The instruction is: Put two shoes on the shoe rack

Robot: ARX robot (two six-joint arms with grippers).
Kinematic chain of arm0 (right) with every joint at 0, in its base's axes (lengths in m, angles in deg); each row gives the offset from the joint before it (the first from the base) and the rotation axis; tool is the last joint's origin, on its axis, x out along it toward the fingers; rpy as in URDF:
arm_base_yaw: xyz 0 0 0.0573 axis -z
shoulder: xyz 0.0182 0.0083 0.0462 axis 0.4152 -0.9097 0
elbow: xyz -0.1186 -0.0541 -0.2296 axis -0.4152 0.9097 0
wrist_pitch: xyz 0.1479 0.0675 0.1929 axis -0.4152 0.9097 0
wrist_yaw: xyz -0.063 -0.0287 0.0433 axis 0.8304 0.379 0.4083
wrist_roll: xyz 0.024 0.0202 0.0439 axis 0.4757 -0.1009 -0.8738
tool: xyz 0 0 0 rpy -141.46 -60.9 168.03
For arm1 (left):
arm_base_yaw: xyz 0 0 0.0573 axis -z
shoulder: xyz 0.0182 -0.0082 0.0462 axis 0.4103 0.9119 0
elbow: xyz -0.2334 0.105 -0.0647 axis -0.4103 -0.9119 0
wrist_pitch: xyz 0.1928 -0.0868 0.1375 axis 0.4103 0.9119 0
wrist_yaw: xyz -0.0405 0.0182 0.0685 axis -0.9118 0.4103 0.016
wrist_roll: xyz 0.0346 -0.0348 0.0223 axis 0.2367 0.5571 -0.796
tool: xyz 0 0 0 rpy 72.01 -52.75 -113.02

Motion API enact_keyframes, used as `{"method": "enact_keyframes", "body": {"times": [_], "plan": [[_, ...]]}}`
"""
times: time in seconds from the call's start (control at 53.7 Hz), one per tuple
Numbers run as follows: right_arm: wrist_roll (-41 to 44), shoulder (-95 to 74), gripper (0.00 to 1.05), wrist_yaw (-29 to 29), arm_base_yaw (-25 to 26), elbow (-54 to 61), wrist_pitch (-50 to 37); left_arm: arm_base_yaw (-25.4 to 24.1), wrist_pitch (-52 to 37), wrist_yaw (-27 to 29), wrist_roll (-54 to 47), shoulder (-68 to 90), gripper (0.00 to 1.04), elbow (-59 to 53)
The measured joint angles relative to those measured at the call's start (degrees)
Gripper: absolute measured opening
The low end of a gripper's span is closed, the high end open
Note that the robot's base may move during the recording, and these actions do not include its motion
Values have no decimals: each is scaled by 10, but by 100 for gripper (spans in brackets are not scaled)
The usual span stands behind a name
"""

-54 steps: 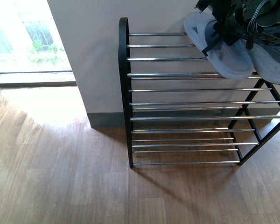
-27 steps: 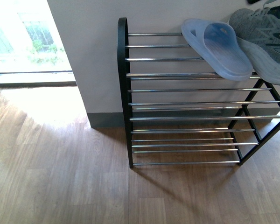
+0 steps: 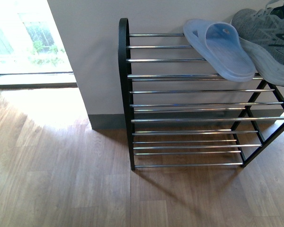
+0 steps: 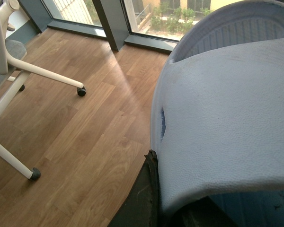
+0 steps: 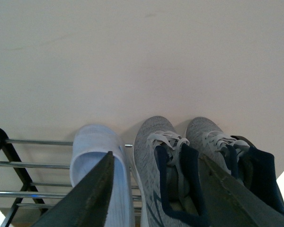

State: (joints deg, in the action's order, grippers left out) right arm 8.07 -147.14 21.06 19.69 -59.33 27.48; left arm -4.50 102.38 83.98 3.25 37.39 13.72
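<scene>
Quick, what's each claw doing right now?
Left claw: holding a pale blue slide.
Right claw: open, holding nothing, above the shoes on the rack.

Window (image 3: 23,38) daylight overexposes the floor (image 3: 47,156); all views sharp.

My rack (image 3: 125,94) had a black metal frame, matt, with thin shiny silver rods. The pale blue slide (image 3: 222,47) looked like smooth, faintly translucent plastic; close up, a second one (image 4: 227,123) showed a finely pebbled skin. The grey sneakers (image 5: 168,175) were knit cloth. The floor (image 3: 61,179) was satin wood plank.
</scene>
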Motion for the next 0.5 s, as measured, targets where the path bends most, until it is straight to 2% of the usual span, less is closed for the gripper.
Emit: {"method": "enact_keyframes", "body": {"times": [0.298, 0.317, 0.503], "plan": [[-16, 113, 2, -19, 24, 143, -35, 0, 0, 0, 0, 0, 2, 0], [-17, 124, 2, -40, 32, 155, -35, 0, 0, 0, 0, 0, 2, 0], [-18, 191, 1, -41, 48, 216, -31, 0, 0, 0, 0, 0, 2, 0]]}}
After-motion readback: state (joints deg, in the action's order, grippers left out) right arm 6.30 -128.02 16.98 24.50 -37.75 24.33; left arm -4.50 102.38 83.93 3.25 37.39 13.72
